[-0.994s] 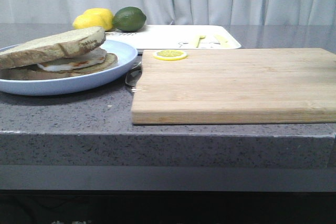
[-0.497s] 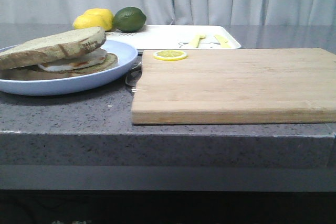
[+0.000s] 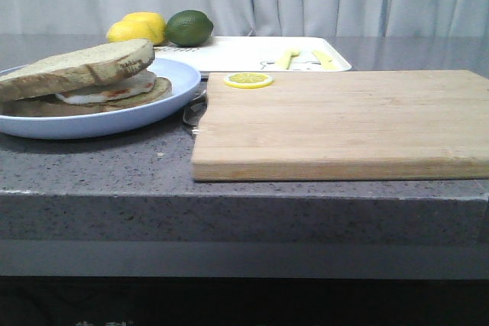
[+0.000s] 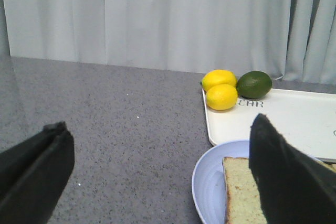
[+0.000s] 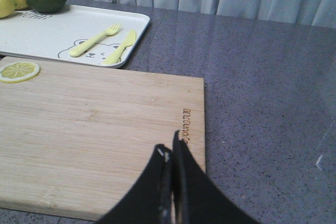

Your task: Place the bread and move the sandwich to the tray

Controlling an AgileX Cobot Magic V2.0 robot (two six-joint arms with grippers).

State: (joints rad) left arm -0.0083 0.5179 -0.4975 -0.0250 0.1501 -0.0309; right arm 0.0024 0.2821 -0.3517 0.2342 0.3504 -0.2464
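The sandwich (image 3: pixel 84 82) looks soft and floppy — best scooped by its crusts. Left fingers (image 4: pixel 42 174) spread wide; right fingers (image 5: pixel 181 182) pressed together, empty.

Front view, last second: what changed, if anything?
Only a dark shape at the top right corner left the view; it is absent now. The sandwich on the blue plate, the cutting board, lemon slice and tray stayed put.

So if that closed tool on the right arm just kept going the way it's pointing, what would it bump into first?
Probably the wooden cutting board: the right tool, shut and empty, hangs over its near right part. How steeply it angles down is unclear, so it could skim on toward the white tray.
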